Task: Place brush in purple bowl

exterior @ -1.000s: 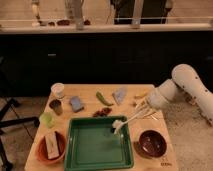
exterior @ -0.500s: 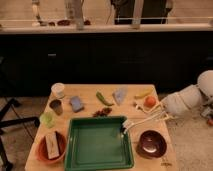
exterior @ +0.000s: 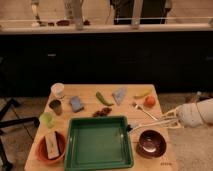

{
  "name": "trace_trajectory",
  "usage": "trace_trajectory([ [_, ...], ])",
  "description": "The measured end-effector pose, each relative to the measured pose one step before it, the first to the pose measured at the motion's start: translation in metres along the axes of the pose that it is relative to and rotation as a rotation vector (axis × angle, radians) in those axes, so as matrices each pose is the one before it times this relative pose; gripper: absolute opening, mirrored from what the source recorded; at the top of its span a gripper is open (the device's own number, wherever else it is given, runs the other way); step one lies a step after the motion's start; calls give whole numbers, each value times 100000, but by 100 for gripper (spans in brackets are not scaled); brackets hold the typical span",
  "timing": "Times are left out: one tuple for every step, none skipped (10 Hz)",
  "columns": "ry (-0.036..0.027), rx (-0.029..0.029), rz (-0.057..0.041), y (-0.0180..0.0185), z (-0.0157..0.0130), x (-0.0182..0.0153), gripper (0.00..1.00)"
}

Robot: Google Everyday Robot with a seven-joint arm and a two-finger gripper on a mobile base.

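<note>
A green tray (exterior: 95,146) sits centre-table, orange bowl (exterior: 39,149) left, tomato (exterior: 149,101) right.

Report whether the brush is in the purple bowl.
Out. The brush stretches from the green tray to the gripper at the table's right edge, beside the purple bowl.

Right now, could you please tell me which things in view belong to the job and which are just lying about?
Job: brush, held by the gripper just right of the green tray; purple bowl.

Lying about: green tray, orange-red bowl, fork, orange fruit, banana, green pepper, blue sponge, white cup.
</note>
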Motion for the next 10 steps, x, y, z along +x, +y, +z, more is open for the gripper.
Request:
trace_trajectory([
  [-3164,1209,1006,549,1236,1046,10],
  [-1482,764,1098,435,374,638,10],
  [-1396,480,1310,344,266,566,10],
  [-1349,-113,957,173,438,431,10],
  [-747,150,866,199,93,358,10],
  [-523,-154,1129,249,-38,277,10],
  [-134,222,1389,354,-198,348,10],
  [-219,130,1555,491,-227,400,10],
  [-210,-60,1452,553,-215,392,10],
  [-118,101,1164,376,-93,365,10],
])
